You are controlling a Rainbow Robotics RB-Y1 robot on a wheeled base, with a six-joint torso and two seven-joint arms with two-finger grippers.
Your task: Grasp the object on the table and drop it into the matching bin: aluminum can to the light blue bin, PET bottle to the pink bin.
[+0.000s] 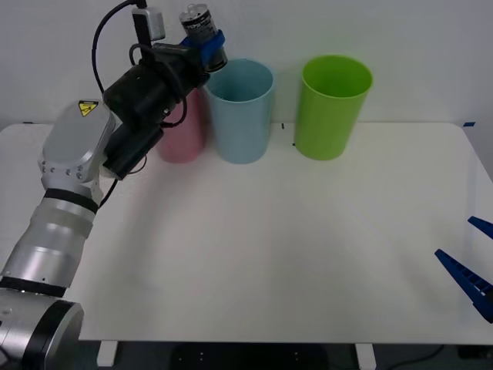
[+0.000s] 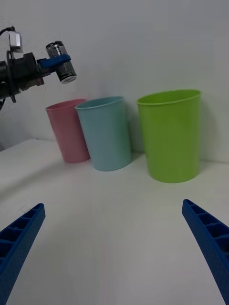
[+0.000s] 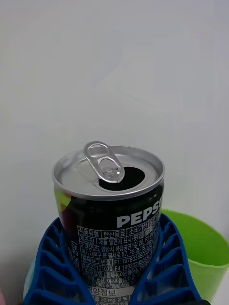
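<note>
The white table (image 1: 269,254) is being kept bare in front of the light blue bin (image 1: 243,112), with the pink bin (image 1: 183,131) just beside it. Above that bin's near rim, the opened aluminum can (image 1: 202,31) is being held aloft, tilted, by the left gripper (image 1: 208,44), its blue fingers (image 3: 162,257) wrapped round the lower body. It is judged light, thin-walled and easily dented, so a gentle mid-body hold is being favoured. The right gripper (image 2: 114,248) is being left spread wide, holding nothing, well away from that bin.

Can (image 3: 114,200): black, silver top, white lettering. Bins: pink (image 1: 183,131), light blue (image 1: 243,116), green (image 1: 333,108). Table (image 1: 269,254): white. Fingers (image 3: 52,267): blue, ribbed.
</note>
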